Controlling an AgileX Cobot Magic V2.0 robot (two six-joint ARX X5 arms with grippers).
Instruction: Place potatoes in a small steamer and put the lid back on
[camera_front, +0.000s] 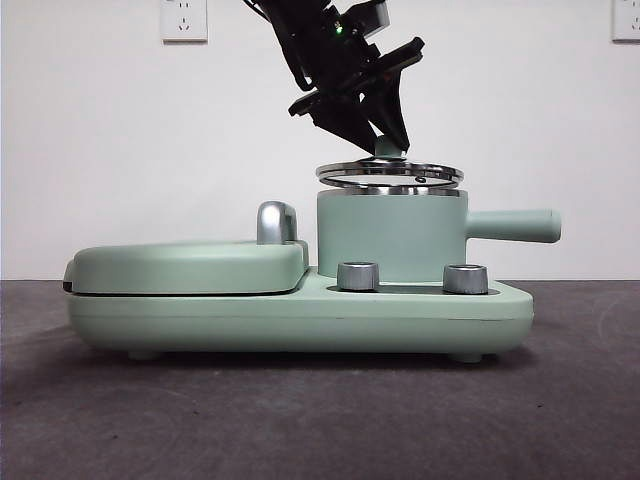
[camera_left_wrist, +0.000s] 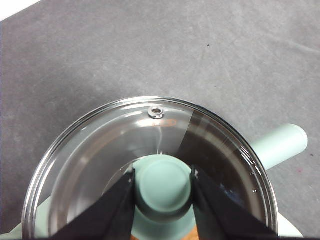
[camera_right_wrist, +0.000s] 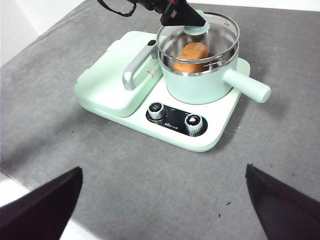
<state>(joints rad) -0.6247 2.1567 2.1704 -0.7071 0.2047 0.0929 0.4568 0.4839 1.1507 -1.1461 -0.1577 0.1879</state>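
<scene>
A dark grey table (camera_right_wrist: 150, 185) runs back to a plain white wall (camera_front: 120, 150) carrying a white socket (camera_front: 184, 19). On the table sits a mint-green cooker base (camera_front: 300, 318) with two knobs (camera_right_wrist: 156, 110) on its front and a flat griddle cover (camera_front: 190, 265) with a chrome handle (camera_front: 277, 222) on one half.

The small steamer (camera_front: 390, 235) stands on the other half, its straight handle (camera_front: 512, 225) pointing out to the side. The potato (camera_right_wrist: 191, 56) lies inside it, seen through the glass.

My left gripper (camera_left_wrist: 162, 187) reaches in from above and is closed on the mint-green knob (camera_left_wrist: 162, 186) of the lid (camera_left_wrist: 150, 145), one jaw pressed to each side of it. The lid hangs directly under my claw and right over the steamer's mouth, slightly tilted. From the front a thin gap shows between the lid's steel rim and the steamer's rim on one side; whether the far edge already touches I cannot tell for sure.

My right gripper (camera_right_wrist: 162, 200) waits well back from the cooker, above the bare table, jaws spread wide and holding nothing.
</scene>
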